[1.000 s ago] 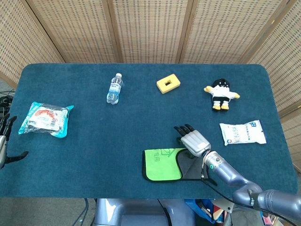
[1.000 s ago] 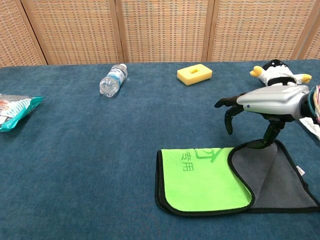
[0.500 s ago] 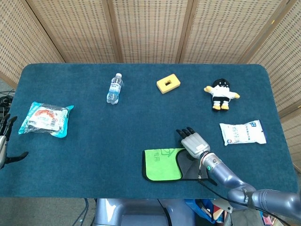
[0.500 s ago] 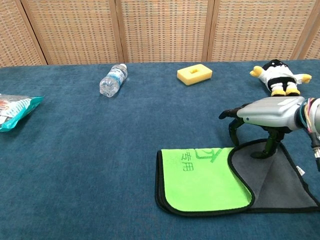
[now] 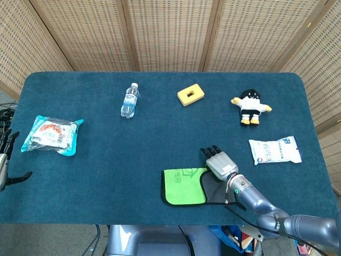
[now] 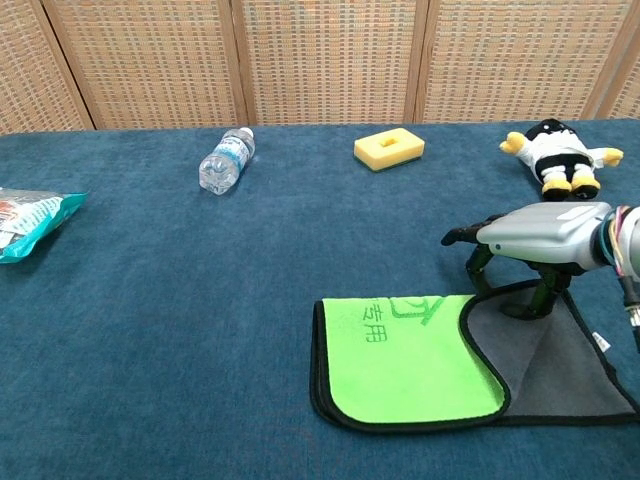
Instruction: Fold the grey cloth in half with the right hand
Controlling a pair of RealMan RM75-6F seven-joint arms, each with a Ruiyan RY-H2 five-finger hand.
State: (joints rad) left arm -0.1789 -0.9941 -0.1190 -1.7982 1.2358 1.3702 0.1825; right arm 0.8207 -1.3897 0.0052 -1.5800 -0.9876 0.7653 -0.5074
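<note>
Bright, even overhead lighting, soft short shadows under the right hand (image 6: 530,240) and beside the water bottle (image 6: 226,158), no glare, sharp focus throughout, slight wide-angle bowing at head-view edges.

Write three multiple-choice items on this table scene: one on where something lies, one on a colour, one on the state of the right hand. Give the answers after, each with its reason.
1. Where does the plush doll lie relative to the yellow sponge?
A. to its left
B. to its right
C. on top of it

2. What colour is the upturned face of the folded part of the grey cloth?
A. bright green
B. red
C. white

3. What is the right hand doing?
A. gripping the water bottle
B. holding the snack bag in the air
C. reaching down with its fingertips at the cloth's far edge

Answers:
1. B, the head view shows the doll further right on the table, apart from the sponge.
2. A, the flap lying over the cloth's left half is bright green with a dark border.
3. C, the chest view shows the fingers pointing down at the raised far edge.
</note>
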